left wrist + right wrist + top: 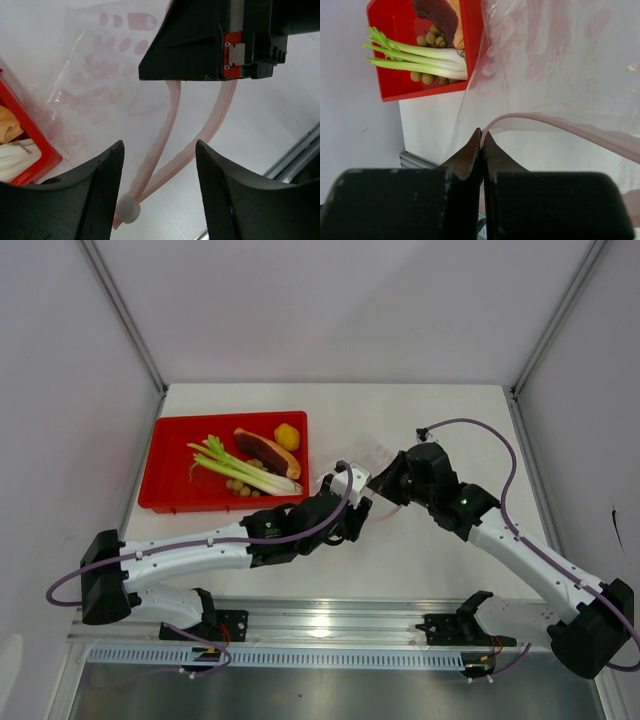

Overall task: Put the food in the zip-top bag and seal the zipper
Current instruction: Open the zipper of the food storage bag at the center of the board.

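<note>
From above, you see the tray (165, 465) at the upper left of the tabletop (430, 560). The stalks (240, 468), sweet potato (262, 448), fruit (287, 435) and berries (238, 486) all lie in it. The bag (375, 452) lies on the tabletop just right of the tray, near mid-frame. The left pincer (358, 502) and right pincer (385, 483) meet at its near edge, close together.

In the left wrist view, your left pincer (160, 200) sits at the bottom, released, its fingers well apart. The zipper (170, 125) runs down the middle as two pink strips. They are parted higher up and join at a small white slider (129, 209) just by the left finger. Both strips pass between the fingers. The right pincer is the black block at the top, over the strips' upper end. The bag spreads to the upper left, and a tray corner shows at the left edge.

In the right wrist view, your right pincer (482, 135) at bottom centre is clenched on the zipper. One strip leaves its tips and curves off right. The bag fills the upper right. The tray with stalks, berries and sweet potato sits upper left.
</note>
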